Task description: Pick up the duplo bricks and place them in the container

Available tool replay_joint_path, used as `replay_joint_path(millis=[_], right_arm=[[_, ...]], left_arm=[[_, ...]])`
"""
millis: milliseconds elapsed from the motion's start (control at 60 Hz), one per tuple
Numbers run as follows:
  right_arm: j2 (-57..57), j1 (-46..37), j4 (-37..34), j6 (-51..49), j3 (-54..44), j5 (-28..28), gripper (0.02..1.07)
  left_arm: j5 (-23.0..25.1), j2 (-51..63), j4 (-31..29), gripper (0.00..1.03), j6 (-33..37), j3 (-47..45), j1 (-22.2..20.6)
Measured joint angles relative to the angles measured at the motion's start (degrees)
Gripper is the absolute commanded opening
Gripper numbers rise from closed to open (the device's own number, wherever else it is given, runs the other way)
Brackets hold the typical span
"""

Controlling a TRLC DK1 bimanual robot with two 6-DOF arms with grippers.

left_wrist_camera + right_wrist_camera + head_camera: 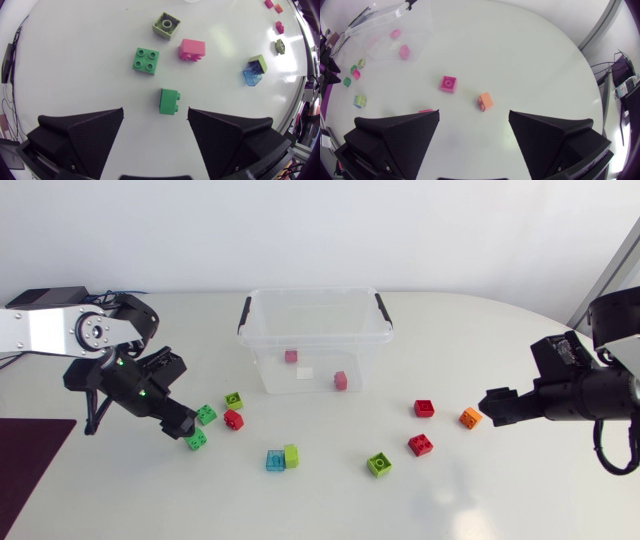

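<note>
We looked down on a glossy white worktop [520, 500], rounded at its edge and carrying soft reflections. Well ahead of both end effectors stood the clear container [312, 290] with black handles, and two pinkish-red bricks [291, 356] lay on its floor.

The left end effector [189, 431] hung low with its fingers spread wide and held nothing. A dark green brick [170, 101] lay in the gap just ahead of the fingertips, touching neither finger. Beyond it lay a flat green brick [146, 60], a lime brick [166, 25] and a red brick [192, 49]. Farther off, toward one finger's side, a clear blue brick [252, 76] touched a second lime brick [259, 62].

The right end effector [486, 402] was likewise wide open and empty. An orange brick [485, 101] sat a little ahead of its gap, and a square red brick [448, 83] lay farther ahead.

The head view showed both arms at once, and a third lime brick [379, 464] lying well apart from either end effector. In it the dark green brick was just a patch at the left fingertips, while the left wrist view showed bare worktop on both sides of that brick. The right wrist view showed a further red brick [425, 111] partly hidden behind one finger's tip.
</note>
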Motion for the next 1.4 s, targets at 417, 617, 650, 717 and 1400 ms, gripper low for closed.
replay_joint_path(millis=[417, 617, 650, 717, 1400], right_arm=[[-0.09, 3.52, 0.96, -10.21, -1.03, 4.81, 1.02], [0.09, 2.97, 1.60, -12.02, -1.03, 2.64, 0.92], [0.52, 2.67, 1.73, -12.66, -1.01, 2.40, 0.92], [2.05, 2.05, 1.77, -14.45, -0.98, 1.51, 0.90], [33.92, -2.86, 4.44, -22.91, 12.46, 1.03, 0.76]], left_arm=[[-0.22, 8.92, 1.18, 0.45, 1.90, 0.66, -3.39], [-0.22, 11.21, 2.47, 0.32, 2.34, 1.75, -3.39], [-0.22, 11.21, 2.69, 0.32, 2.67, 1.75, -3.39], [-0.22, 11.21, 2.95, 0.29, 3.41, 1.77, -3.41], [10.91, -6.47, -2.29, 0.28, 3.48, 10.10, -3.45]])
